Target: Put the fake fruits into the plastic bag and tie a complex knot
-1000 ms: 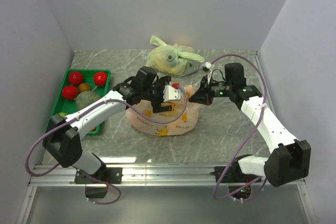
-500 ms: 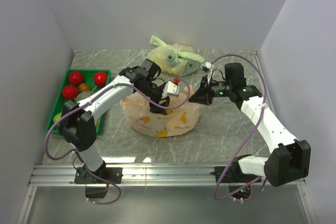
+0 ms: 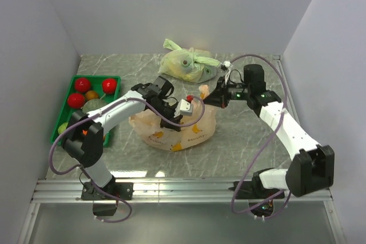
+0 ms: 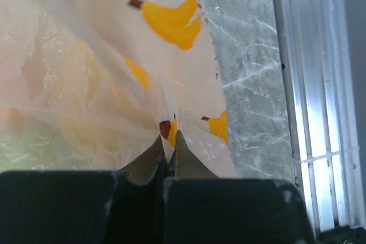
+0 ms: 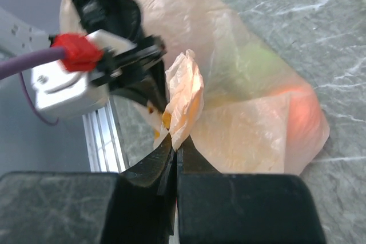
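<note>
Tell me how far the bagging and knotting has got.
Done: some fake fruits glow green and orange through the peach plastic bag. In hand: the left hand and right hand are each shut on the bag's film, the right on a bunched strip. Left: nothing is tied yet, and red fruits sit in the green tray.

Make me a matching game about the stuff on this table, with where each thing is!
Things:
1. plastic bag
2. pale green bag
3. green tray
4. left gripper

Places or states:
a. far back of the table
b. left side, holding red fruits
c. shut on a fold of peach plastic
d. middle of the table, yellow banana prints

Pairs: 1-d, 2-a, 3-b, 4-c
</note>
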Robot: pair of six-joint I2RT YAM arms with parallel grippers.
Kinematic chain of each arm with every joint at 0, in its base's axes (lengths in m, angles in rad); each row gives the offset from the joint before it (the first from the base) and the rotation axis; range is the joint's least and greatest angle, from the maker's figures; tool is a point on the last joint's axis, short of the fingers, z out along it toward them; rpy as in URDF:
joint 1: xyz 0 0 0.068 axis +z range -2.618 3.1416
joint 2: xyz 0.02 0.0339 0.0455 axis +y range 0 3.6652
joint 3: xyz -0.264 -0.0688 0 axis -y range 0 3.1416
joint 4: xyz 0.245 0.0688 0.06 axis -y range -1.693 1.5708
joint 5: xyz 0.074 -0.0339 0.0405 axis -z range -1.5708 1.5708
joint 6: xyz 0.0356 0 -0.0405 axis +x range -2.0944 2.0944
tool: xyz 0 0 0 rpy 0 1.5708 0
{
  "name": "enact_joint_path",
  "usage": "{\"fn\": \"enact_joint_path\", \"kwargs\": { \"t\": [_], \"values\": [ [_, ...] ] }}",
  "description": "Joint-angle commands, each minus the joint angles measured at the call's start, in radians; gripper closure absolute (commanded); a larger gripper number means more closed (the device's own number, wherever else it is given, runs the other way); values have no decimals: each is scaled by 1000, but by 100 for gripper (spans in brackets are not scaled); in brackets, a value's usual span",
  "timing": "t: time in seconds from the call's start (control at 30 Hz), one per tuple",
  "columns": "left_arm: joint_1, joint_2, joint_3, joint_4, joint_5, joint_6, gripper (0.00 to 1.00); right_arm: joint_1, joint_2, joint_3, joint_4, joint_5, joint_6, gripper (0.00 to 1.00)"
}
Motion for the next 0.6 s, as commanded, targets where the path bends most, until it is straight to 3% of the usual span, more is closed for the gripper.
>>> {"fn": "enact_joint_path", "kwargs": {
  "t": [0.0,0.07,0.17,0.2,0.27,0.3,0.47,0.5,0.57],
  "values": [
    [31,-25,-4,-26,105,26,99,-2,95,46,213,29,164,100],
    [64,-17,18,-18,138,-1,99,-2,125,61,264,16,206,95],
    [112,18,77,-44,167,-14,99,-7,109,31,279,13,243,62],
    [123,28,94,-74,176,-9,100,-14,67,-21,305,22,253,42],
    [141,52,133,-90,194,-3,100,-24,39,-48,264,27,246,39],
    [143,55,140,-88,196,-3,100,-36,14,-80,261,21,246,25],
    [144,62,139,-65,210,-23,100,-50,-53,-159,305,-7,289,22],
    [143,65,145,-73,214,-20,99,-48,-55,-178,315,4,290,10],
    [143,73,147,-76,219,-18,100,-44,-53,-199,354,50,284,6]
  ]
}}
